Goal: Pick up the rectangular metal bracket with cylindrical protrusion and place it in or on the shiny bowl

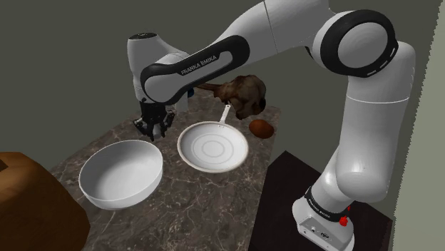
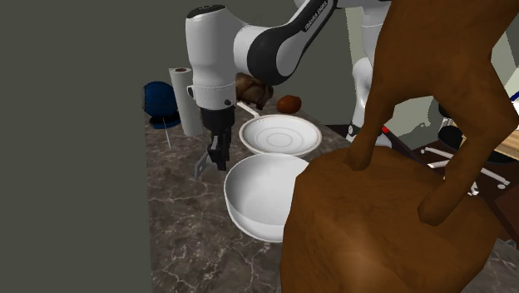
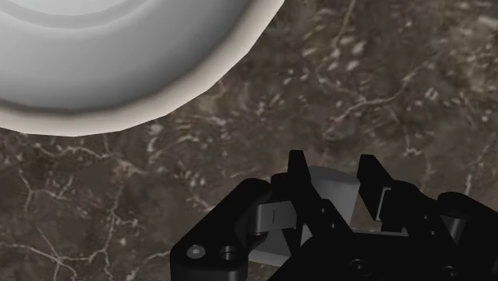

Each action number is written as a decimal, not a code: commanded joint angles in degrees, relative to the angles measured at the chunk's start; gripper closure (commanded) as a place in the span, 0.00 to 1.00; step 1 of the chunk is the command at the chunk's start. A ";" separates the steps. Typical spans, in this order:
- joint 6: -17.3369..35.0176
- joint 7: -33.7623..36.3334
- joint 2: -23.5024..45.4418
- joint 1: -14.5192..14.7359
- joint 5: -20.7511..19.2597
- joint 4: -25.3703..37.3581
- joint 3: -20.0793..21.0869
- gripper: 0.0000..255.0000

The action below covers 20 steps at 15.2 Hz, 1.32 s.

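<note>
My black gripper [image 3: 331, 169] is shut on a grey metal bracket [image 3: 333, 193], clasped between both fingers. In the shoulder view the gripper [image 1: 155, 127] hangs just above the dark marble table [image 1: 214, 200], past the far rim of the deep white bowl [image 1: 121, 173]. In the second exterior view a grey part of the bracket [image 2: 202, 166] sticks out beside the gripper [image 2: 218, 160], which is close to the bowl [image 2: 264, 196]. The pan's rim [image 3: 160, 88] curves ahead of the fingers in the wrist view.
A shallow white pan [image 1: 212, 147] with a handle lies beside the bowl. Behind it are a brown lumpy object [image 1: 242, 94] and a small brown oval [image 1: 261, 127]. A paper roll [image 2: 185, 101] and a blue object [image 2: 158, 100] stand at the table's far end. A brown animal statue blocks the foreground.
</note>
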 commanded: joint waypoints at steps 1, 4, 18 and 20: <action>0.00 0.00 0.00 0.00 0.00 0.00 0.00 1.00; 0.01 0.00 0.00 0.00 0.00 0.00 0.00 1.00; -9.38 -1.26 -3.74 -0.37 1.91 5.93 0.75 1.00; -10.78 -1.39 -4.10 -0.38 2.09 7.01 0.82 1.00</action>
